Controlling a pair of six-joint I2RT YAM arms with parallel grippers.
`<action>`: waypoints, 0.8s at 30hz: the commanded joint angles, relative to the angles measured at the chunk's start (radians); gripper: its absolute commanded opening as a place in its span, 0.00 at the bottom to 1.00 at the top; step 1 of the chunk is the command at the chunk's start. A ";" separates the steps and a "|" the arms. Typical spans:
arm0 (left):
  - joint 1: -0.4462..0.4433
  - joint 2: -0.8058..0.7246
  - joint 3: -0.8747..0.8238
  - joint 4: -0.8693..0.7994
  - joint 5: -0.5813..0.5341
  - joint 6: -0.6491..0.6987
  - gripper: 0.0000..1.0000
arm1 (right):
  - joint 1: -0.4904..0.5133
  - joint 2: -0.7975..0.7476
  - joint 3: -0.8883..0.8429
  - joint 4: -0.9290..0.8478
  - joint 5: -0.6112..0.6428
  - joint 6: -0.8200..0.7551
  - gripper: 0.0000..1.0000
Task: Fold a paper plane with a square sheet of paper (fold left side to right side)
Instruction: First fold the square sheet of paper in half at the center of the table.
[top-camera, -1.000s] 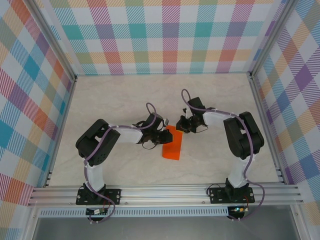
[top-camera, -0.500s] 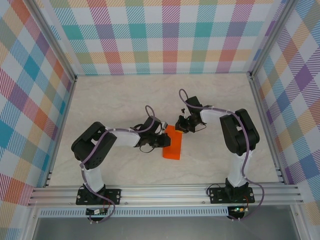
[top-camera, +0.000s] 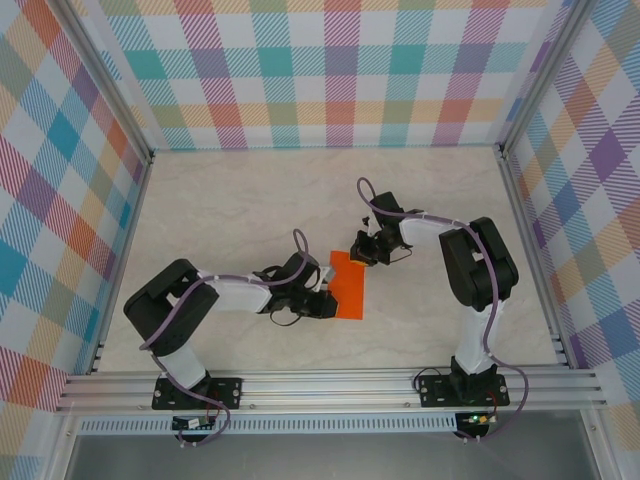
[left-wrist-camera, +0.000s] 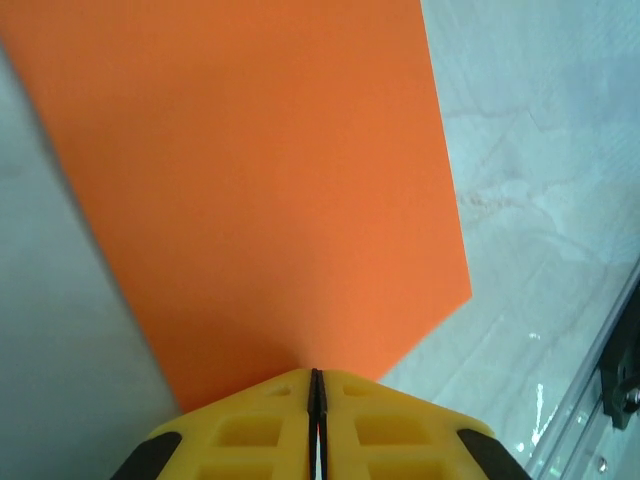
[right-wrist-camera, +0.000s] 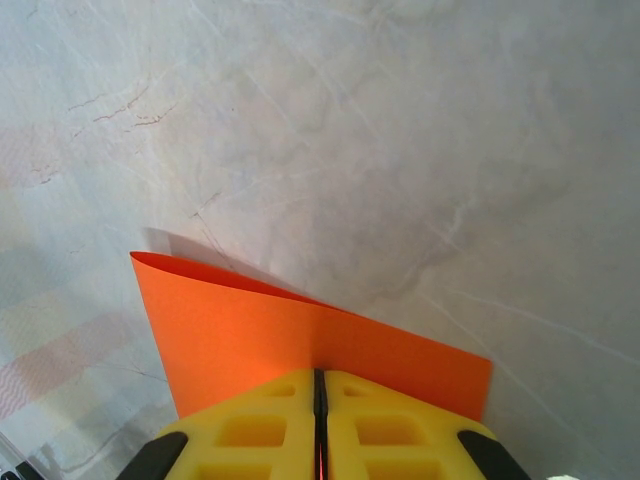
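Marble table (top-camera: 220, 200) w/ 1 orange sheet (top-camera: 350, 288), 2 end effectors (left-wrist-camera: 315, 375) (right-wrist-camera: 320, 375).

Top view: left gripper (top-camera: 323, 303) covers the near left corner of the paper (top-camera: 348, 287); right gripper (top-camera: 362, 251) covers its far edge. Fingertips too small to make out; layers of paper cannot be counted.

Left wrist: paper (left-wrist-camera: 270, 180) runs off the top edge. Its near edge goes in behind the left gripper (left-wrist-camera: 314, 375), whose fingers are cut off by the bottom edge. Grey strip (left-wrist-camera: 60, 330) at left is blurred.

Right wrist: lower part of the paper (right-wrist-camera: 300, 340) is hidden behind the right gripper (right-wrist-camera: 320, 375); fingers likewise cut off at the bottom.
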 joint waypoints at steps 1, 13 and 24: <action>-0.032 -0.048 -0.052 -0.065 0.018 0.003 0.11 | 0.007 0.049 -0.003 -0.073 0.059 -0.023 0.09; 0.071 -0.338 0.006 -0.214 -0.102 -0.061 0.36 | 0.008 -0.177 0.057 -0.046 0.081 -0.140 0.43; 0.195 -0.014 0.234 -0.107 0.013 -0.080 0.30 | 0.010 -0.525 -0.157 -0.149 0.201 -0.163 0.96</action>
